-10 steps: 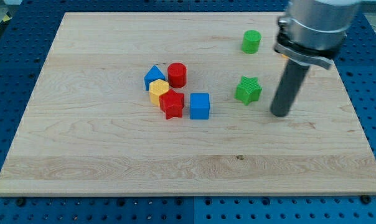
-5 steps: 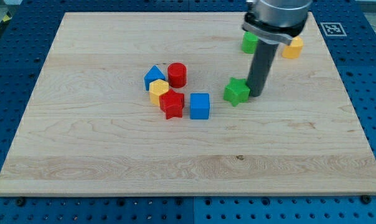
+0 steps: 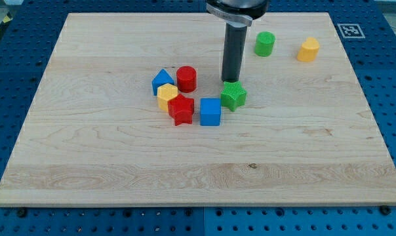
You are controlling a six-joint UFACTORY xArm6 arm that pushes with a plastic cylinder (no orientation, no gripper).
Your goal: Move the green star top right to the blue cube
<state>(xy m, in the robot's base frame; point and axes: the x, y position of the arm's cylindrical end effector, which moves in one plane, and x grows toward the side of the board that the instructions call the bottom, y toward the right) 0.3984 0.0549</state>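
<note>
The green star (image 3: 233, 96) lies on the wooden board, just to the upper right of the blue cube (image 3: 210, 111), almost touching its corner. My tip (image 3: 231, 81) stands right behind the star, at its top edge, touching or nearly touching it. The dark rod rises from there to the view's top.
A cluster sits left of the blue cube: red star (image 3: 181, 109), yellow block (image 3: 166, 96), blue triangular block (image 3: 162, 80), red cylinder (image 3: 187, 78). A green cylinder (image 3: 265, 44) and a yellow block (image 3: 308, 50) lie at the top right. The board (image 3: 119, 170) rests on a blue pegboard.
My tip swept from the star's right side leftward and round to its top. The green star slid left and slightly down, ending beside the blue cube's upper right corner.
</note>
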